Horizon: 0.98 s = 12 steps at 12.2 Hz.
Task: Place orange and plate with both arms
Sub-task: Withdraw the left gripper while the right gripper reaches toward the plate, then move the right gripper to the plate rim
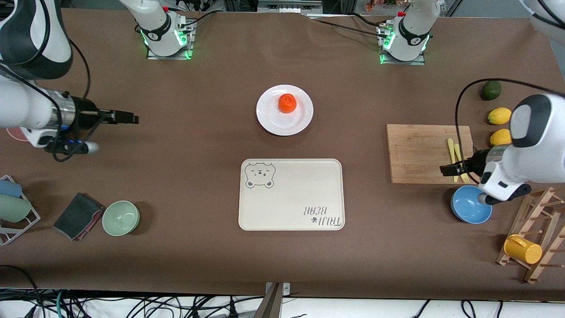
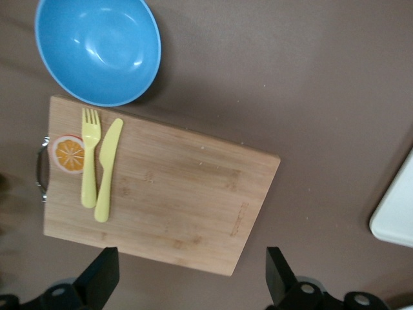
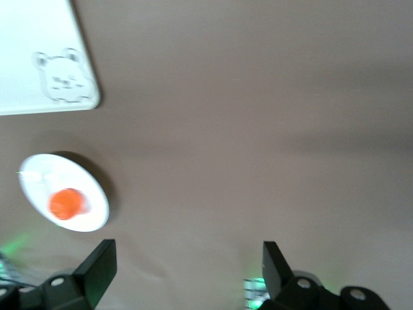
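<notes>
The orange (image 1: 287, 103) sits on the white plate (image 1: 284, 126) in the middle of the table, farther from the front camera than the cream bear tray (image 1: 291, 194). The right wrist view also shows the orange (image 3: 65, 203) on the plate (image 3: 39, 174). My right gripper (image 1: 132, 118) hovers open and empty over bare table toward the right arm's end, well apart from the plate; in its wrist view the right gripper (image 3: 188, 255) holds nothing. My left gripper (image 1: 446, 169) hangs open over the edge of the wooden cutting board (image 1: 419, 150); the left gripper (image 2: 191, 265) is empty.
A yellow fork and knife (image 2: 97, 161) lie on the board, with a blue bowl (image 1: 468, 210) beside it. Two lemons (image 1: 499, 115) and a dark green fruit (image 1: 491, 90) lie nearby. A green bowl (image 1: 121, 217), a dark cloth (image 1: 78, 215) and a rack with a yellow cup (image 1: 523, 249) stand nearer the camera.
</notes>
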Tool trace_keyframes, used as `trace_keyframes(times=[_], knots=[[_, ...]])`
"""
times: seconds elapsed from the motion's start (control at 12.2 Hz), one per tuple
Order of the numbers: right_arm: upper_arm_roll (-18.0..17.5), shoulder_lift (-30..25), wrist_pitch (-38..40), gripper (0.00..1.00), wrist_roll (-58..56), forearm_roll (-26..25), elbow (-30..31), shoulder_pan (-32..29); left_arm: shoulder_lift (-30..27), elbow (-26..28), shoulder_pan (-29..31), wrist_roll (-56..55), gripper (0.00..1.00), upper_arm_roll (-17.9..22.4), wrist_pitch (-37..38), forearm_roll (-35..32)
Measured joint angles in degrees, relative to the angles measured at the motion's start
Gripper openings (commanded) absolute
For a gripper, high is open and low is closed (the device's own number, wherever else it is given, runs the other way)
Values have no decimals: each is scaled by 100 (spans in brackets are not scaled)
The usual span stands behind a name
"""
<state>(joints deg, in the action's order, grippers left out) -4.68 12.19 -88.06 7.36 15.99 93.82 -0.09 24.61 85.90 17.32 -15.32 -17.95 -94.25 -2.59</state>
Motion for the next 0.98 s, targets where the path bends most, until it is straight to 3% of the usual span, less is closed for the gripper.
trace_keyframes(times=[0.16,0.49,0.66,0.82,0.98], knots=[[-11,139,-137,100,151,516,26,241,-714,159,-495,646,100,716,398,229],[-13,260,-542,100,1,1766,404,286,-1861,454,-951,887,100,1013,845,251],[-80,412,-1428,100,-399,2420,804,558,-2077,577,-1024,1315,100,1101,889,251],[-159,627,-2430,100,-488,2688,1159,1068,-2018,653,-1022,1593,100,1184,799,251],[-302,778,-2811,100,-1000,3249,1311,1216,-1897,669,-1032,1712,100,1200,543,287]])
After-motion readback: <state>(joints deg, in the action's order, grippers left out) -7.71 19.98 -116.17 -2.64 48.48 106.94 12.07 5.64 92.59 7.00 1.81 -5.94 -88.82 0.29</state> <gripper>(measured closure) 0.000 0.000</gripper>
